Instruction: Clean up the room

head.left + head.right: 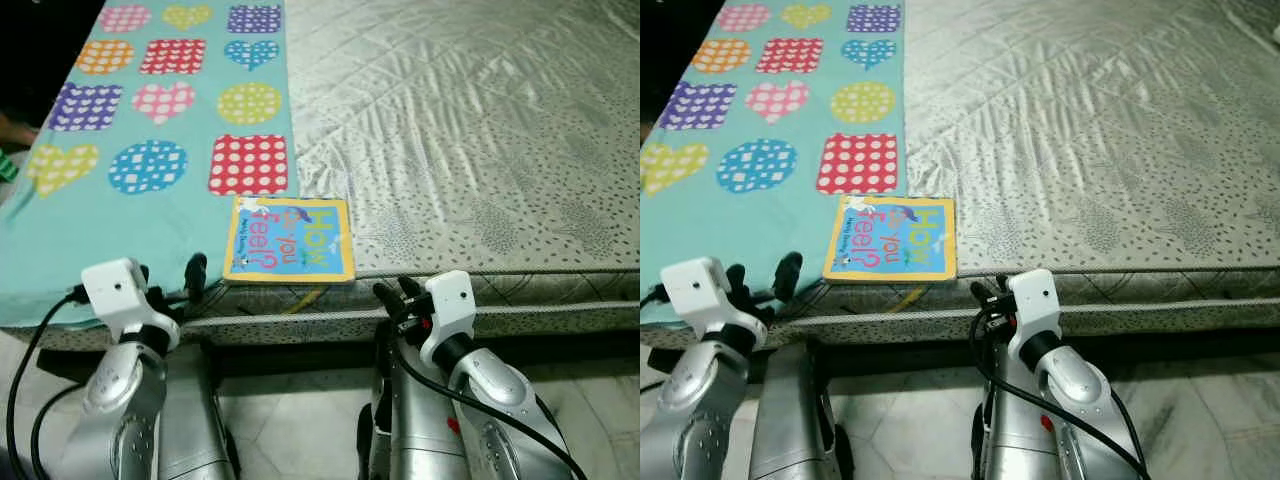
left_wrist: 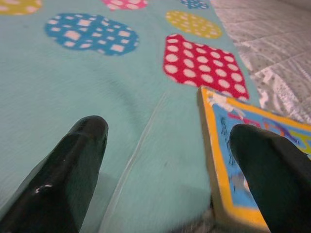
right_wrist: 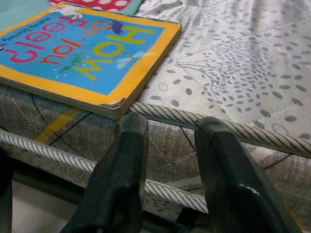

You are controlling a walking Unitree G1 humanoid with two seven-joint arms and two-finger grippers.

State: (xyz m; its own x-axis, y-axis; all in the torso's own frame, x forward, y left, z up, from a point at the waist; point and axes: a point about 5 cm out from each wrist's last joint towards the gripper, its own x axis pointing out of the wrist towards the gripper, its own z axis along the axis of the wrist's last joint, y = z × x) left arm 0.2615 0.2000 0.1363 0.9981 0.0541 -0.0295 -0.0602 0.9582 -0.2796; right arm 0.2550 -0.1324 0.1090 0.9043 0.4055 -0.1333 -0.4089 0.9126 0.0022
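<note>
Grey quilted fabric covered the mattress (image 1: 470, 130), which took up most of the head views; its piped front edge ran across just above both grippers. A teal blanket (image 1: 110, 225) with dotted hearts, circles and squares lay over the mattress's left part, its lower edge hanging at the mattress front. Pale tiled floor (image 1: 300, 420) showed below, between the two silver arms.

A children's board book (image 1: 289, 240), yellow-bordered with a blue cover, lay flat at the very front edge of the mattress, partly on the blanket and partly on the grey fabric; one corner slightly overhung the piping.

Left gripper (image 2: 167, 170) sat low at the blanket's edge, fingers spread wide; one finger (image 2: 272, 179) stood at the book's near corner, contact could not be told.

Right gripper (image 3: 170, 160) hovered before the mattress side, just right of the book, fingers parted, holding nothing.
</note>
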